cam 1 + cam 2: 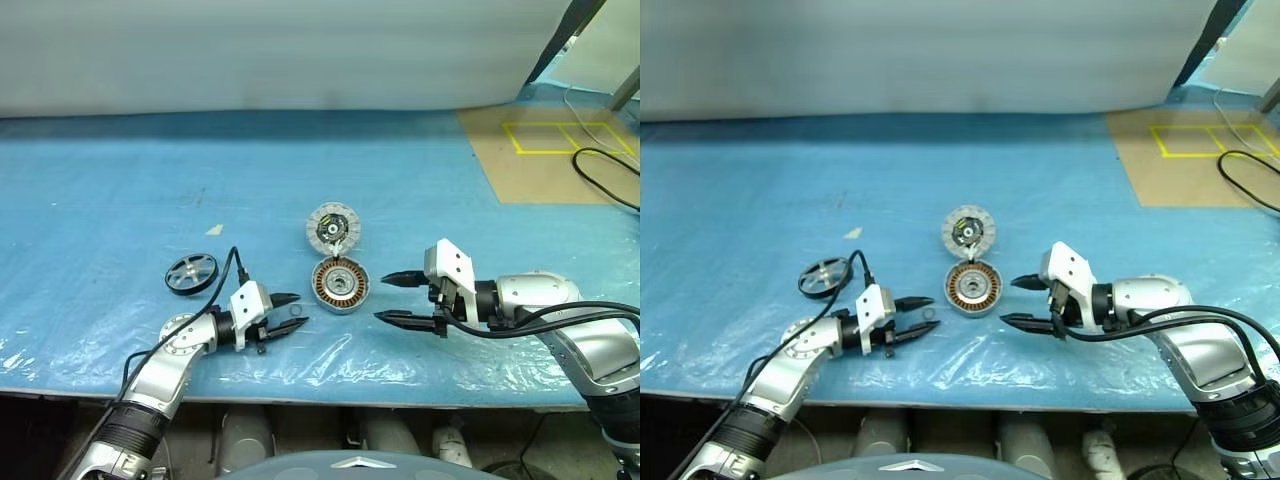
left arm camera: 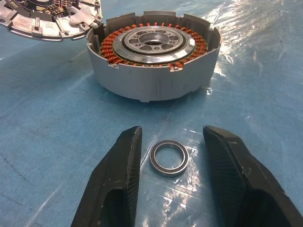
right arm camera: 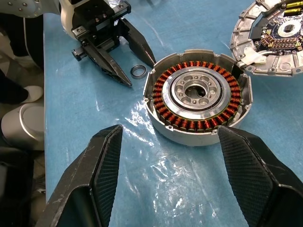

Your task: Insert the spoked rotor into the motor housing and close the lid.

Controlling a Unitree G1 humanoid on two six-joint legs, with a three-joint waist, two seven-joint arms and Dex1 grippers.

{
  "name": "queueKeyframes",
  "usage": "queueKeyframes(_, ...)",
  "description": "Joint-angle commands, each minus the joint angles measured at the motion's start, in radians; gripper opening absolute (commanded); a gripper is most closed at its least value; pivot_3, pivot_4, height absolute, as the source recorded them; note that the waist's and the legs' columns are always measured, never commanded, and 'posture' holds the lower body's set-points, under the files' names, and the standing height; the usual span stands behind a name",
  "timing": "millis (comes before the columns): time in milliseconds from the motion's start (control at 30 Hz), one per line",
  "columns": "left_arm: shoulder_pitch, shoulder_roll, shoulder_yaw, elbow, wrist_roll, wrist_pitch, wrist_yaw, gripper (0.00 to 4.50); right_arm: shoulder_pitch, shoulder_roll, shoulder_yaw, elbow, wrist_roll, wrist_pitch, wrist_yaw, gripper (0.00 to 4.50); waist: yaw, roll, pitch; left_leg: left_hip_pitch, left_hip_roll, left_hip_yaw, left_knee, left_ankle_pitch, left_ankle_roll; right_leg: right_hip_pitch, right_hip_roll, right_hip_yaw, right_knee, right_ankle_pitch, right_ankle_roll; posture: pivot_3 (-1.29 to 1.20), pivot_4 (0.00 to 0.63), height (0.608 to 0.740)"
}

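Between your left gripper's (image 2: pixel 169 189) two black fingers, which stand parted and hold nothing, lies a small ball bearing (image 2: pixel 169 158) flat on the blue sheet (image 1: pixel 120 180); leave it alone, it is not the part you want. Just past those fingertips sits the motor housing (image 2: pixel 154 61), copper windings up and centre hole bare; the lid (image 1: pixel 331 228) lies beyond it, touching its far rim, circuit-board face up. Your spoked rotor (image 1: pixel 191 273) rests behind and outboard of the left hand, apart from it. I'd back the left hand off the bearing and take the rotor by its rim, keeping it level; the right gripper (image 1: pixel 395 299), part open and empty beside the housing, looks placed to steady the casing.
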Motion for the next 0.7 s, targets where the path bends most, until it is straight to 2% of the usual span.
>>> queueKeyframes(33, 0.005, 0.005, -0.016, -0.004, -0.001, -0.011, -0.018, 2.16, -0.004, -0.006, -0.023, -0.032, 0.004, -0.002, -0.006, 3.38, 0.001, 0.000, 0.000, 0.000, 0.000, 0.000, 0.000, 0.000, 0.000, 0.000, 0.000, 0.000, 0.000, 0.000, 0.000, 0.00, 0.150, 0.740)
queueKeyframes(400, -0.002, 0.018, -0.036, 0.087, 0.074, -0.074, 0.009, 2.16, -0.019, -0.005, -0.020, -0.016, -0.007, -0.001, -0.024, 3.38, 0.001, 0.002, -0.001, 0.001, 0.000, 0.000, 0.000, 0.000, 0.000, 0.002, 0.000, 0.000, 0.000, 0.000, 0.000, 0.00, 0.150, 0.740)
queueKeyframes(500, 0.000, 0.013, -0.033, 0.100, 0.066, -0.076, 0.012, 1.60, -0.024, -0.003, -0.016, -0.015, -0.010, 0.001, -0.028, 3.38, 0.001, 0.003, -0.002, 0.002, 0.000, 0.000, 0.000, 0.000, 0.000, 0.003, 0.000, 0.000, 0.000, 0.000, 0.000, 0.00, 0.150, 0.740)
queueKeyframes(600, -0.004, 0.017, -0.035, 0.120, 0.088, -0.097, 0.029, 0.67, -0.028, -0.002, -0.015, -0.012, -0.015, 0.001, -0.028, 3.38, 0.001, 0.004, -0.002, 0.004, 0.000, 0.000, 0.000, 0.000, 0.000, 0.005, 0.000, 0.001, 0.000, 0.000, 0.001, 0.00, 0.150, 0.740)
queueKeyframes(700, -0.004, 0.019, -0.032, 0.126, 0.073, -0.094, 0.022, 0.66, -0.034, -0.001, -0.014, -0.007, -0.018, 0.003, -0.027, 3.38, 0.001, 0.005, -0.003, 0.004, 0.000, 0.000, 0.000, 0.000, 0.001, 0.005, 0.000, 0.001, 0.000, -0.002, 0.005, 0.00, 0.150, 0.740)
